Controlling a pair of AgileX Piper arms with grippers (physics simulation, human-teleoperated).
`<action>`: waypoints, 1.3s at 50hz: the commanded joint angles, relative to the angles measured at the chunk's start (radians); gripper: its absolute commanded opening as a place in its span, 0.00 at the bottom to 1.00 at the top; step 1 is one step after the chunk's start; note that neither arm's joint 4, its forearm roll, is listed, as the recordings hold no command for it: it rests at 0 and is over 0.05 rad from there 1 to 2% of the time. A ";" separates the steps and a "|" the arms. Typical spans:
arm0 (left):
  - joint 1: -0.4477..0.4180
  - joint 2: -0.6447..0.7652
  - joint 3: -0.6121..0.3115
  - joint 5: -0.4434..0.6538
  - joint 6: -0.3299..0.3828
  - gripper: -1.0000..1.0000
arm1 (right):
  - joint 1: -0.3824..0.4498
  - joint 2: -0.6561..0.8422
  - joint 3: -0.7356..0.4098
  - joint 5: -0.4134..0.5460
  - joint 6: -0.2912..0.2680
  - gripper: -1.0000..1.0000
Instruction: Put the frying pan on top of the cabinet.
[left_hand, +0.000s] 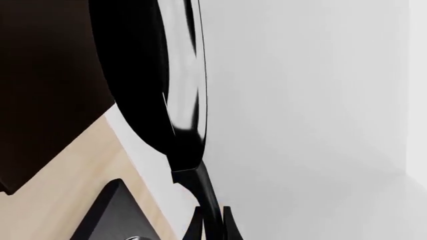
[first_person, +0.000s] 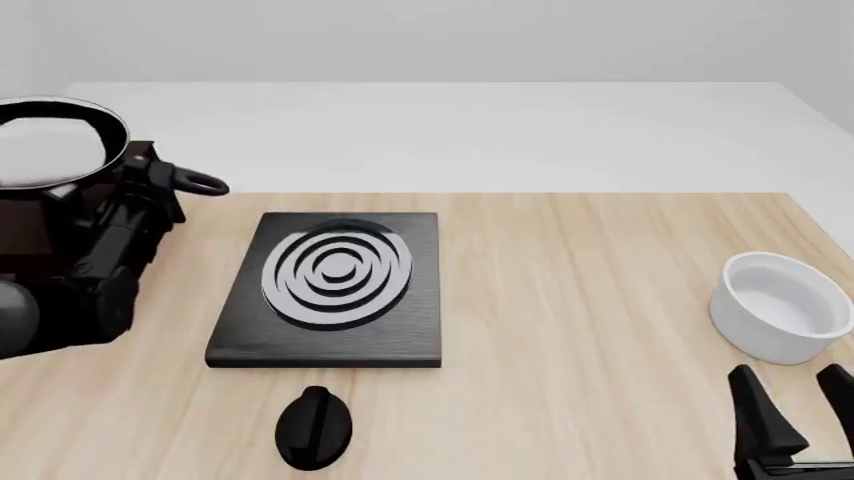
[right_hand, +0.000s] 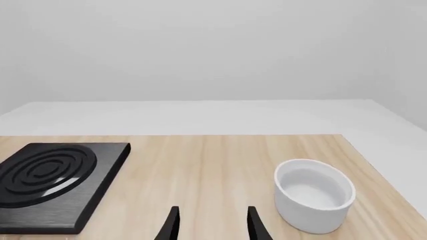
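The frying pan (first_person: 48, 148) is at the far left, level, its pale inside facing up and its black handle pointing right. My left gripper (first_person: 147, 184) is shut on that handle. In the left wrist view the handle runs between the fingers of the left gripper (left_hand: 212, 226), and the frying pan (left_hand: 137, 75) shows its black underside. The dark brown cabinet (first_person: 19, 236) lies directly below the pan, also seen as the cabinet (left_hand: 40, 75). I cannot tell whether the pan touches its top. My right gripper (first_person: 795, 398) stands open near the front right corner, the right gripper (right_hand: 212, 225) holding nothing.
A black square stove plate (first_person: 334, 288) with grey rings lies mid-table, also visible as the stove plate (right_hand: 50, 175). A black knob (first_person: 314, 426) sits in front of it. A white bowl (first_person: 781, 305) stands at the right edge, just ahead of my right gripper, the bowl (right_hand: 313, 194).
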 joint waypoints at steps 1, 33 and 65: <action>0.016 0.037 -0.047 -0.015 0.006 0.00 | -0.001 0.000 0.000 0.001 -0.001 1.00; 0.040 0.132 -0.086 -0.026 -0.002 0.00 | -0.003 0.000 0.000 0.003 -0.003 1.00; 0.043 0.163 -0.069 -0.053 -0.018 0.00 | 0.000 0.000 0.000 0.002 -0.007 1.00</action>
